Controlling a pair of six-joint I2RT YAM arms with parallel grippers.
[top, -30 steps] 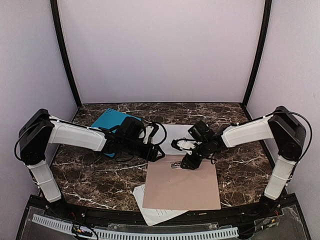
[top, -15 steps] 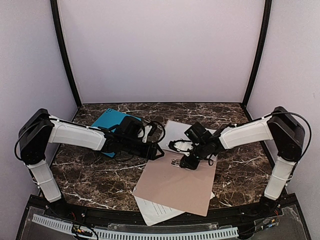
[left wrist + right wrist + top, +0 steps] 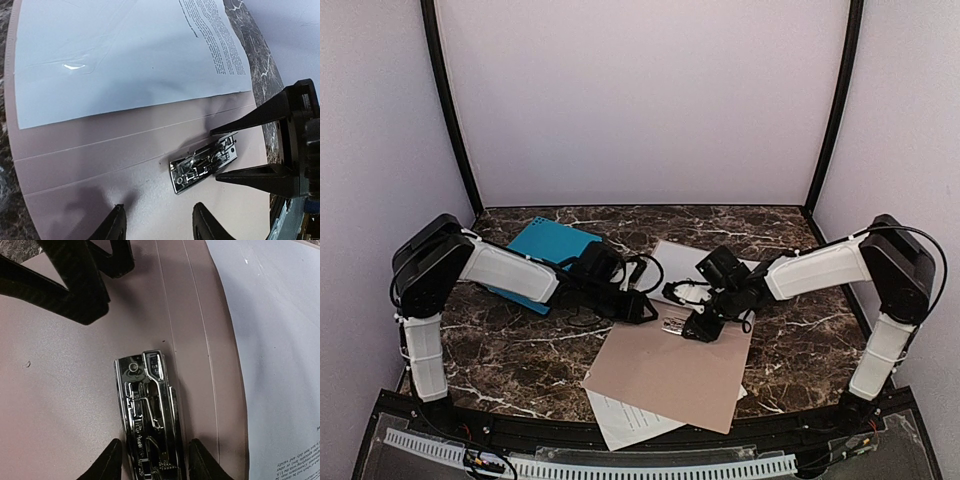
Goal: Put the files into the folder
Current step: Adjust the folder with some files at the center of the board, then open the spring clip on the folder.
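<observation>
The tan folder lies open and skewed in front of both arms, its metal clip near the fold. One white sheet of the files rests on the far flap, its printed text showing at one edge. Another printed sheet pokes out from under the near flap. My right gripper is open, its fingers standing either side of the clip with slim gaps. My left gripper hovers open over the bare folder card beside the clip, holding nothing.
A teal blue folder lies at the back left, partly under the left arm. Dark marble tabletop surrounds the papers. The two grippers face each other closely over the clip, and white walls enclose the back and sides.
The folder has swung askew, uncovering more of the far white sheet. My left arm has shifted right toward the clip and its jaws have narrowed. The right gripper stays at the clip.
</observation>
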